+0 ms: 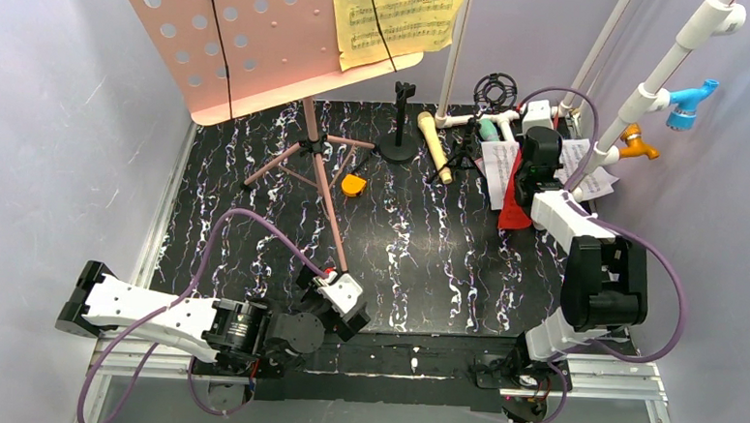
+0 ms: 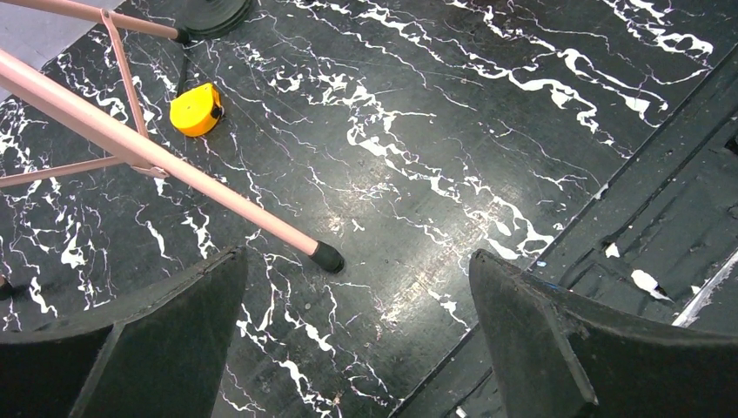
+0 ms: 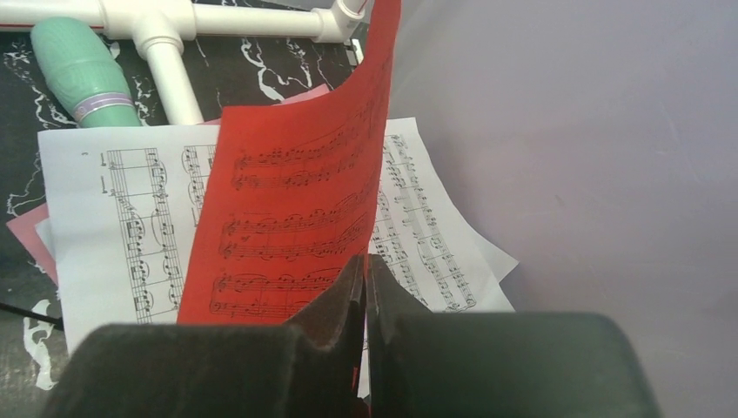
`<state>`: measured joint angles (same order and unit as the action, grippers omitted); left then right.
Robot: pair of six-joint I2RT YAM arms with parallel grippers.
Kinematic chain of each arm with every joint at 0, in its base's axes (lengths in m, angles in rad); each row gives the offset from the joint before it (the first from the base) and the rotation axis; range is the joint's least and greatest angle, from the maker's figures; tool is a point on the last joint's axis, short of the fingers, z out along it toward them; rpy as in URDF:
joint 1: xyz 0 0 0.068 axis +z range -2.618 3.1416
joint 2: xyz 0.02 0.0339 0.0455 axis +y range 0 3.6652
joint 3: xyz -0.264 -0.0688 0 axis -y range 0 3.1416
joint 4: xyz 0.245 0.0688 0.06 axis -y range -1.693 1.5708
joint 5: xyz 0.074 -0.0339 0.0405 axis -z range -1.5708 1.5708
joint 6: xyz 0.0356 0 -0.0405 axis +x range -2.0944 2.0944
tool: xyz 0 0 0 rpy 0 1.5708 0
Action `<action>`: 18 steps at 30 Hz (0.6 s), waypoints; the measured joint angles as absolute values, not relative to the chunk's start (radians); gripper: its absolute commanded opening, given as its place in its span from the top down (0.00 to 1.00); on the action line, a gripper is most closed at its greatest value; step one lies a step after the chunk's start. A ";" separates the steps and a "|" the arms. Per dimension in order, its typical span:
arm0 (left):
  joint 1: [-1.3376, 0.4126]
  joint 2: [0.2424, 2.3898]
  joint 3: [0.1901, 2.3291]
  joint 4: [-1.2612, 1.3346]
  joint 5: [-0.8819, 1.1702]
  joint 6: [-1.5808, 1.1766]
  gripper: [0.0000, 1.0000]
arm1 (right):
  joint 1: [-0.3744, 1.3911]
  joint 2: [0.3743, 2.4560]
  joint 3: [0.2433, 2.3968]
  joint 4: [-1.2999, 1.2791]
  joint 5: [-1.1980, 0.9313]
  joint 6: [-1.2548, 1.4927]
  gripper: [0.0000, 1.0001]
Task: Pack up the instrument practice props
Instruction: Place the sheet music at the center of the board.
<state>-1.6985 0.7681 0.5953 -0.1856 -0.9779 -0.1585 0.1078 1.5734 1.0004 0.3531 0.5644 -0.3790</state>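
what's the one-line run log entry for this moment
right gripper jaws shut on red music sheet | left gripper jaws open near pink tripod leg

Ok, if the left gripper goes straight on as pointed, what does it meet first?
Probably the black foot of the pink tripod leg, between the open fingers of the left gripper; depth unclear.

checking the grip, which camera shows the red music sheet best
The right wrist view: the red music sheet fills the middle, its edge pinched in the right gripper. The top external view shows only a small red shape by that arm. The left wrist view misses it.
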 measured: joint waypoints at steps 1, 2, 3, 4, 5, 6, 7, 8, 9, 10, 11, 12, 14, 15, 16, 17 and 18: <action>-1.699 0.771 0.595 -0.187 -0.978 -0.160 0.02 | 0.108 1.580 1.000 0.368 0.572 -0.390 0.87; -1.699 0.773 0.595 -0.189 -0.978 -0.161 0.02 | 0.108 1.586 1.000 0.375 0.577 -0.394 0.85; -1.699 0.776 0.595 -0.189 -0.978 -0.162 0.02 | 0.108 1.593 1.000 0.383 0.583 -0.401 0.83; -1.699 0.779 0.595 -0.189 -0.978 -0.162 0.02 | 0.108 1.600 1.000 0.389 0.588 -0.405 0.79; -1.699 0.781 0.595 -0.191 -0.978 -0.163 0.02 | 0.108 1.606 1.000 0.393 0.593 -0.409 0.75; -1.699 0.781 0.595 -0.192 -0.978 -0.164 0.02 | 0.108 1.612 1.000 0.397 0.597 -0.414 0.70; -1.699 0.782 0.595 -0.192 -0.978 -0.165 0.02 | 0.108 1.618 1.000 0.399 0.601 -0.419 0.64; -1.699 0.783 0.595 -0.194 -0.978 -0.165 0.02 | 0.108 1.622 1.000 0.401 0.604 -0.422 0.59; -1.699 0.783 0.595 -0.196 -0.979 -0.166 0.02 | 0.108 1.626 1.000 0.405 0.608 -0.426 0.55; -1.699 0.783 0.595 -0.197 -0.979 -0.167 0.02 | 0.108 1.628 1.000 0.408 0.610 -0.431 0.51; -1.699 0.783 0.595 -0.197 -0.979 -0.168 0.02 | 0.108 1.628 1.000 0.410 0.614 -0.436 0.47; -1.699 0.783 0.595 -0.199 -0.979 -0.168 0.02 | 0.108 1.628 1.001 0.413 0.617 -0.437 0.45; -1.699 0.783 0.595 -0.202 -0.979 -0.168 0.02 | 0.108 1.628 1.008 0.414 0.619 -0.442 0.43; -1.699 0.783 0.595 -0.203 -0.979 -0.169 0.02 | 0.108 1.628 1.012 0.413 0.618 -0.442 0.41; -1.699 0.783 0.595 -0.203 -0.979 -0.169 0.02 | 0.108 1.628 1.022 0.406 0.617 -0.441 0.40; -1.699 0.783 0.595 -0.204 -0.979 -0.169 0.02 | 0.108 1.628 1.034 0.397 0.613 -0.437 0.38; -1.699 0.783 0.595 -0.204 -0.979 -0.169 0.02 | 0.108 1.628 1.046 0.386 0.609 -0.431 0.36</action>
<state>-1.6985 0.7830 0.5953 -0.2035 -0.9794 -0.1692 0.1078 1.6279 1.0462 0.3862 0.6086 -0.4309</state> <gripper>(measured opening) 0.981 0.595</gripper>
